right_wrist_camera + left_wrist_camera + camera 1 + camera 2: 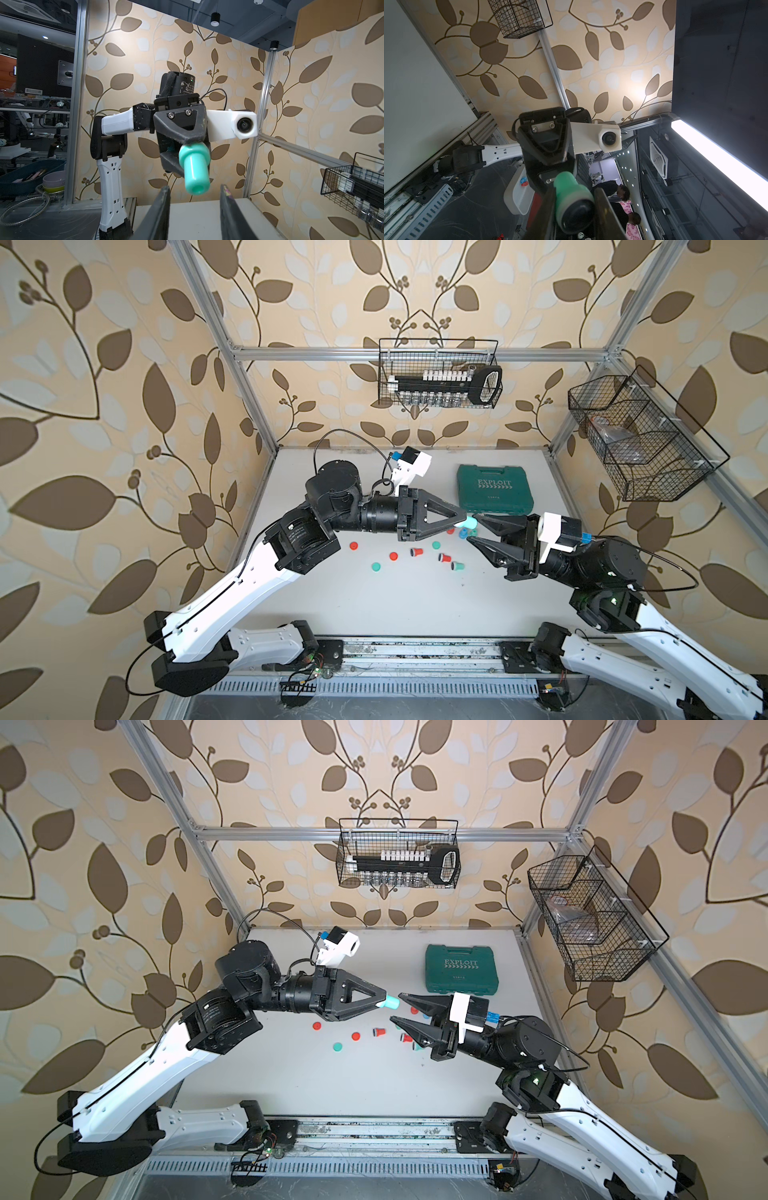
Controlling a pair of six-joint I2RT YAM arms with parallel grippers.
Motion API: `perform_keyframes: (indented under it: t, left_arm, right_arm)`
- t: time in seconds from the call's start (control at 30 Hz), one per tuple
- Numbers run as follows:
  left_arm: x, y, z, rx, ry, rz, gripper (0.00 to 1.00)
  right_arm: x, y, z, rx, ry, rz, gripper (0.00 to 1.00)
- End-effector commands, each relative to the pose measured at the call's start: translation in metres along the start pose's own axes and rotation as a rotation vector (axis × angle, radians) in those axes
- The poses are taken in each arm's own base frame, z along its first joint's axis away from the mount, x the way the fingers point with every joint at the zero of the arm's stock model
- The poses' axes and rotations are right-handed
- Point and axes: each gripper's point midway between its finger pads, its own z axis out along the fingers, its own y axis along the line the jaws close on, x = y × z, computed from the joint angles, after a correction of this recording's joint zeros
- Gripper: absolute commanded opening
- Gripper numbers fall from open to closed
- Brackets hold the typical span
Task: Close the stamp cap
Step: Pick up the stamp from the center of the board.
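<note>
I had the left gripper [462, 521] clamped on the teal stamp [471, 523], aloft just off the near corner of the green tool case [494, 488]. Its stem was aimed at the right gripper [395, 1006], whose jaws stood apart and empty, I judged so it could steady it. The case read EXPLOIT.

Your stamp [470, 522] reads pale teal in both top views and greener, with a black end face, in the left wrist view; red caps [353, 546] and green caps [376, 566] dot the white counter [374, 605]. The case [494, 489] is dark green with pale lettering over a row of pale chevrons. Walls [124, 406] wear beige paper with brown and off-white leaves on brown stems; the back basket [415, 360] and side basket [665, 472] are black wire, and the left arm [232, 593] and right arm [648, 668] are white with black joints and black jaws.
</note>
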Motion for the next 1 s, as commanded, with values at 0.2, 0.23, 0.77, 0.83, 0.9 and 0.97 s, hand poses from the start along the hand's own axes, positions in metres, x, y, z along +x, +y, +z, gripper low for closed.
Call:
perform_keyframes:
  t: [0.2, 0.23, 0.77, 0.83, 0.9, 0.97]
  left_arm:
    - [0.010, -0.027, -0.005, 0.089, 0.041, 0.040, 0.17]
    - [0.010, -0.026, -0.005, 0.087, 0.041, 0.038, 0.17]
    - [0.010, -0.022, -0.004, 0.073, 0.039, 0.034, 0.16]
    - [0.010, -0.022, -0.005, 0.073, 0.039, 0.035, 0.16]
    - [0.010, -0.022, -0.005, 0.072, 0.038, 0.036, 0.16]
    - [0.010, -0.022, -0.005, 0.069, 0.037, 0.036, 0.16]
  right_arm:
    - [-0.030, 0.007, 0.015, -0.074, -0.075, -0.009, 0.29]
    - [-0.029, 0.007, 0.016, -0.075, -0.076, -0.008, 0.27]
    - [-0.034, 0.007, 0.023, -0.083, -0.093, 0.001, 0.17]
    - [-0.035, 0.007, 0.022, -0.084, -0.094, 0.001, 0.18]
    - [-0.035, 0.007, 0.022, -0.084, -0.094, 0.001, 0.18]
    - [-0.035, 0.008, 0.021, -0.084, -0.094, 0.001, 0.18]
